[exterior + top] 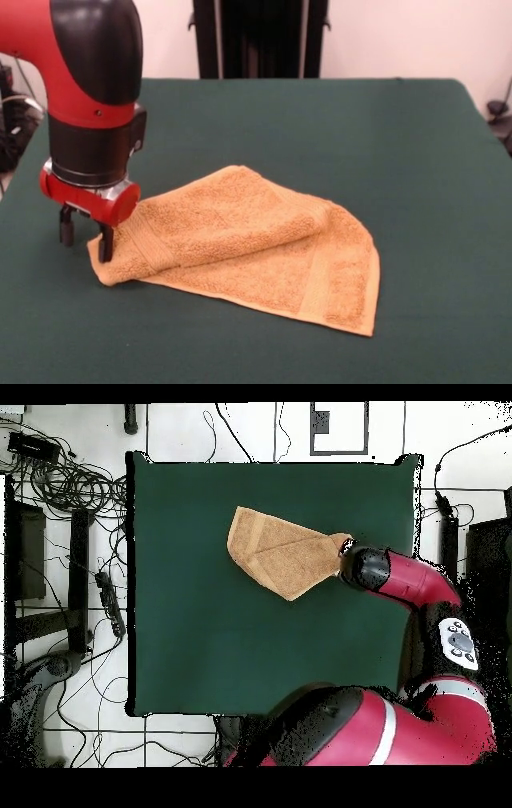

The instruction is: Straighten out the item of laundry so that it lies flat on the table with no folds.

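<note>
Orange-tan terry, that is the washcloth [248, 244], and it lies folded over on the dark green table [416, 160] rather than flat. In the front view one layer is doubled back across the other, making a rounded ridge that runs through the middle of the cloth, and the lower layer spreads out toward the near right corner, where a flat woven band shows beside the hem. From overhead the washcloth [283, 550] reads as a rough wedge, wide on the side away from me and narrowing to a point at my wrist.

My claw [83, 238] is down at that narrow corner (the left tip of the cloth in the front view). One dark finger [105, 242] stands right against the cloth's edge, the other hangs just outside it over bare felt. The two are set apart, with a gap between them, and I cannot make out any cloth pinched there. From overhead my red and black arm [400, 576] covers the claw entirely.
</note>
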You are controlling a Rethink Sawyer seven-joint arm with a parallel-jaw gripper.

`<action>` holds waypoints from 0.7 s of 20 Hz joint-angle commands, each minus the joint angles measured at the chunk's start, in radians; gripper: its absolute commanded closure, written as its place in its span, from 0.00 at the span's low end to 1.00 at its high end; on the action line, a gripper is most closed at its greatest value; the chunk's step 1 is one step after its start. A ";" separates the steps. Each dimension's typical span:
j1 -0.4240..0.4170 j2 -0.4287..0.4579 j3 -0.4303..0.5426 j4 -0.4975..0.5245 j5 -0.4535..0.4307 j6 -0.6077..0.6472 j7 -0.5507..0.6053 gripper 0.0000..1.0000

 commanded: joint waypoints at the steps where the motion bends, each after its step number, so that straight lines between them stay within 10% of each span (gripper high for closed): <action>1: 0.066 0.208 -0.003 0.000 0.047 -0.072 0.246 0.00; 6: 0.072 0.211 -0.006 0.009 0.061 -0.115 0.234 0.00; 7: 0.076 0.213 -0.014 0.010 0.069 -0.122 0.227 1.00; 14: 0.089 0.214 -0.034 0.014 0.079 -0.127 0.212 1.00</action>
